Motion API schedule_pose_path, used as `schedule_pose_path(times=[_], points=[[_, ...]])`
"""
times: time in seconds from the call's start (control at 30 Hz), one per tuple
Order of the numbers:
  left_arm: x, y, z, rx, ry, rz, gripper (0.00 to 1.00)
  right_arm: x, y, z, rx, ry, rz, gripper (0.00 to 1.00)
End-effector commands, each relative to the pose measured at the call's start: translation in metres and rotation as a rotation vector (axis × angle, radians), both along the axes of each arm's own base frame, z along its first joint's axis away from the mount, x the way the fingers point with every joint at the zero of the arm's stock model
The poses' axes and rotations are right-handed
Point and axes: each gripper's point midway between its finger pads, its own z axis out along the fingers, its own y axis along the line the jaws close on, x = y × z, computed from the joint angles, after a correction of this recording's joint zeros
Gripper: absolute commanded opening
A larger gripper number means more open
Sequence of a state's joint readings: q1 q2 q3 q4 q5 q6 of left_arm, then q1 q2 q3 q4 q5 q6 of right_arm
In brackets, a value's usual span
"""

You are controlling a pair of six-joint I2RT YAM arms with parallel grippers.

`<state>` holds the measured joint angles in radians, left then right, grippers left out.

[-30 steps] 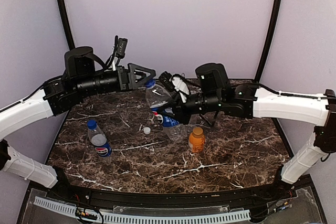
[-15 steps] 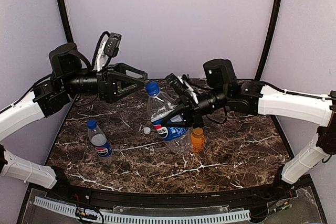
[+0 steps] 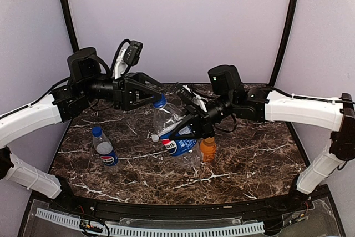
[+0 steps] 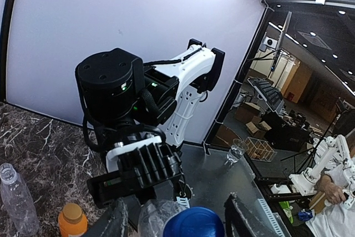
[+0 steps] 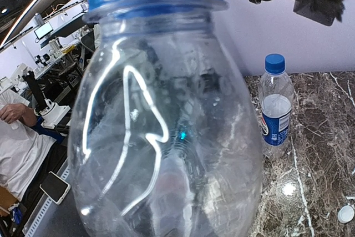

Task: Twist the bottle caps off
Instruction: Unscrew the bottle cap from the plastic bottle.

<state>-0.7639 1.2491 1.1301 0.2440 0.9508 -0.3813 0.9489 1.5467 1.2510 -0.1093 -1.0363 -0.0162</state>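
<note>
At the left of the marbled worktop (image 3: 249, 159) a small Pepsi bottle (image 3: 104, 149) stands upright and alone, with the small bottle's cap (image 3: 97, 131), blue, screwed on. Up and to its right the left arm reaches in from the far left, and the left tool (image 3: 156, 99) sits at the top of the big Pepsi bottle (image 3: 176, 137). In the left wrist view its fingers (image 4: 118, 220) stand part-way apart, one on each side of the big bottle's cap (image 4: 194, 225), also blue. There is a visible gap on one side, while the other finger is very close to the cap's edge, so the tool brackets the cap without clamping it. A loose white cap (image 3: 155, 137) lies flat on the worktop just beside the lower left of the big bottle. That bottle is tilted, neck toward the far left, and is raised off the worktop. The right tool (image 3: 191, 123) is closed tight on its body from the right side, though the right wrist view is filled by the clear plastic and its fingers are hidden. Just right of the big bottle and under the right tool stands the short orange bottle (image 3: 207, 150), upright, with its orange cap (image 4: 72, 212) on. In the left wrist view a clear bottle (image 4: 15, 199) stands just beside it, its mouth open.
</note>
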Motion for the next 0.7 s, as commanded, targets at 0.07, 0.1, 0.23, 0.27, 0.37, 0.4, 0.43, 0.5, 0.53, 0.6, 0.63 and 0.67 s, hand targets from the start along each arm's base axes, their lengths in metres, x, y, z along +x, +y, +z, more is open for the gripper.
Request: schedule_pose_path(times=[0.07,0.1,0.23,0.27,0.37,0.4,0.43,0.5,0.53,0.6,0.63,0.67], points=[[-0.010,0.003,0.005,-0.033,-0.015,-0.053,0.52,0.007,0.006,0.010,0.037,-0.015,-0.003,0.06],[-0.010,0.002,0.004,-0.032,-0.011,-0.055,0.51,0.008,0.007,0.008,0.033,-0.016,-0.008,0.06],[-0.011,0.001,0.002,-0.027,-0.004,-0.064,0.43,0.013,0.008,0.005,0.024,-0.020,-0.034,0.05],[-0.011,0.000,0.001,-0.025,-0.002,-0.066,0.40,0.014,0.008,0.006,0.026,-0.023,-0.039,0.04],[-0.010,0.000,0.000,-0.020,0.001,-0.063,0.33,0.017,0.007,0.008,0.034,-0.038,-0.058,0.03],[-0.010,0.000,-0.001,-0.017,0.003,-0.058,0.32,0.018,0.007,0.009,0.028,-0.026,-0.068,0.03],[-0.009,0.000,-0.001,-0.016,0.001,-0.049,0.31,0.019,0.007,0.009,0.027,-0.025,-0.077,0.03],[-0.006,0.000,-0.003,-0.009,0.004,-0.030,0.30,0.019,0.006,0.010,0.028,-0.024,-0.084,0.02],[-0.005,0.000,-0.004,-0.007,0.002,-0.022,0.30,0.020,0.006,0.010,0.030,-0.025,-0.089,0.02],[0.000,0.000,-0.006,0.000,0.005,0.006,0.31,0.022,0.006,0.011,0.029,-0.024,-0.100,0.02],[0.002,-0.001,-0.006,0.003,0.007,0.024,0.34,0.022,0.006,0.011,0.030,-0.026,-0.107,0.02],[0.003,-0.001,-0.007,0.003,0.004,0.032,0.36,0.023,0.006,0.011,0.029,-0.027,-0.112,0.02]])
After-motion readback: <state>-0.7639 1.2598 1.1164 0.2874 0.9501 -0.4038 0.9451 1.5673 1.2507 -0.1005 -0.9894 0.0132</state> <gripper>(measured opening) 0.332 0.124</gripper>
